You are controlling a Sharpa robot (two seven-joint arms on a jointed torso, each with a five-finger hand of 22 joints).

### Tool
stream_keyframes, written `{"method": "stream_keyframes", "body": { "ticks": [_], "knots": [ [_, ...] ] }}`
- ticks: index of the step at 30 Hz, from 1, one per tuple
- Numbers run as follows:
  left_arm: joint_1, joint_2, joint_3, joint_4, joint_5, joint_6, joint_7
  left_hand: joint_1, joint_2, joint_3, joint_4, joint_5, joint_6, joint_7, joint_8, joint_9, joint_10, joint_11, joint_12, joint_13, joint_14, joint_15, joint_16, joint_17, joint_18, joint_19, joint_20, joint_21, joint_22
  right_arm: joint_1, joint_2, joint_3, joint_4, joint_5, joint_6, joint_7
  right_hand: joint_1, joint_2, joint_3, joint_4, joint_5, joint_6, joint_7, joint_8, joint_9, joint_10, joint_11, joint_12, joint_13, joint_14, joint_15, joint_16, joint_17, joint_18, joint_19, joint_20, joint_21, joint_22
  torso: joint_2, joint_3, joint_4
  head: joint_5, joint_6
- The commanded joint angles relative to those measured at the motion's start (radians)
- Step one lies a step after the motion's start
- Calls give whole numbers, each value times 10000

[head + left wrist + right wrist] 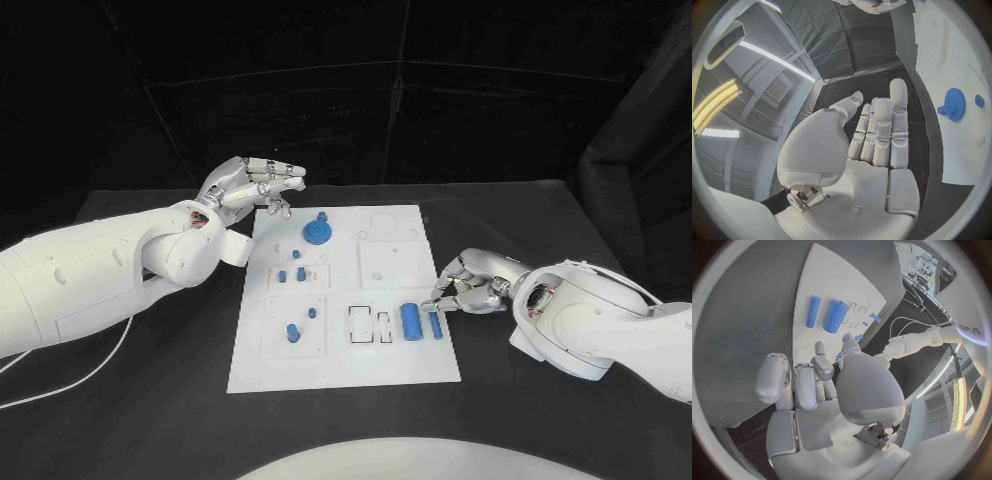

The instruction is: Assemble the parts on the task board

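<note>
Two robot hands flank a white board (346, 300) on the black worktop (548, 220). Head view: left robot hand (248, 188) hovers at the board's far left corner, fingers loosely apart, empty; right robot hand (469, 285) curls beside two blue cylinders (413, 321). Left wrist view: flat open palm, a blue gear (954, 104) nearby. Right wrist view: fingers part-curled, holding nothing.

Blue parts (413, 322), white task board (408, 370)

The small parts (299, 274) on the board (346, 372) are too small to tell their shapes, the right hand (469, 285) hides the board's edge beside it, and the left wrist view cuts off the side of the board away from the gear.
</note>
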Motion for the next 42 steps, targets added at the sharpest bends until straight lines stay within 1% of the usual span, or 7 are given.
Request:
{"method": "stream_keyframes", "body": {
  "ticks": [1, 12, 20, 23, 28, 37, 42],
  "knots": [
    [10, -26, 4, 30, 21, 122, 73, 54, 51, -49, -15, -10, -30, 65, 46, -14, -60, -19, 59, 17, -67, 0, -49, -3, 128, -34, 16, -66, -12, -60, 141, -13, -7, -915, 283, -769, -12, -92, -88, 28, -64, -109, -7, 62, 20, -57, -4, -13, 45, 495, 4, 60, 45, -79, 36, 17, -50, 12, -3, -7, -6, 17, 32],
    [8, -52, 3, 19, 21, 127, 75, 54, 51, -49, -15, -10, -30, 65, 46, -14, -60, -19, 59, 17, -67, 0, -49, -3, 128, -34, 16, -66, -12, -228, 645, -35, -159, -1412, 357, -839, 0, -92, -159, 116, -86, -151, -10, 199, 72, -16, -2, 68, 215, 504, 10, 105, 121, -92, 59, 28, -15, 89, 12, -7, -34, 72, 3],
    [3, -46, 3, -4, 20, 139, 70, 54, 51, -49, -15, -10, -30, 65, 46, -14, -60, -19, 59, 17, -67, 0, -49, -3, 128, -34, 16, -66, -12, -408, 948, -37, -323, -1536, 565, -835, 75, -45, -199, 163, 15, -184, -21, 346, 130, 10, -10, 123, 344, 512, 6, 143, 186, -104, 79, 30, 21, 161, 7, -10, -9, 54, 11],
    [2, -50, 3, -13, 20, 141, 66, 71, 64, -50, -24, -9, -30, 62, 50, -13, -66, -22, 73, 19, -65, -2, -35, 4, 130, -33, 16, -76, -19, -459, 1076, -38, -380, -1560, 644, -859, 23, -50, -266, 249, 51, -214, -28, 430, 163, 20, -15, 143, 407, 513, 4, 155, 203, -107, 85, 28, 33, 183, 3, 0, -31, 91, -15],
    [0, -50, 2, -17, 20, 150, 62, 71, 64, -50, -24, -9, -30, 62, 50, -13, -66, -22, 73, 19, -65, -2, -35, 4, 130, -33, 16, -76, -19, -558, 1274, -38, -467, -1633, 880, -1025, -123, -85, -389, 453, 29, -260, -43, 582, 223, 25, -26, 152, 490, 515, -3, 177, 239, -112, 93, 24, 52, 219, 4, -13, -18, 75, -26],
    [0, -72, 2, -7, 20, 186, 12, 71, 64, -50, -24, -9, -30, 62, 50, -13, -66, -22, 73, 19, -65, -2, -35, 4, 130, -33, 16, -76, -19, -650, 1477, -39, -656, -1845, 1041, -1372, -301, -291, -465, 838, 3, -350, -55, 795, 305, -4, -33, 102, 549, 505, -9, 174, 241, -113, 85, 20, 55, 231, -3, -14, -17, 86, -44],
    [0, -77, 2, 4, 20, 210, -10, 71, 64, -50, -24, -9, -30, 62, 50, -13, -66, -22, 73, 19, -65, -2, -35, 4, 130, -33, 16, -76, -19, -672, 1527, -39, -679, -1916, 743, -1443, -48, -142, -357, 823, 517, -283, -106, 1000, 391, 49, -77, 122, 670, 514, -39, 203, 299, -124, 108, -3, 100, 314, -3, -15, -10, 101, -31]
  ]
}}
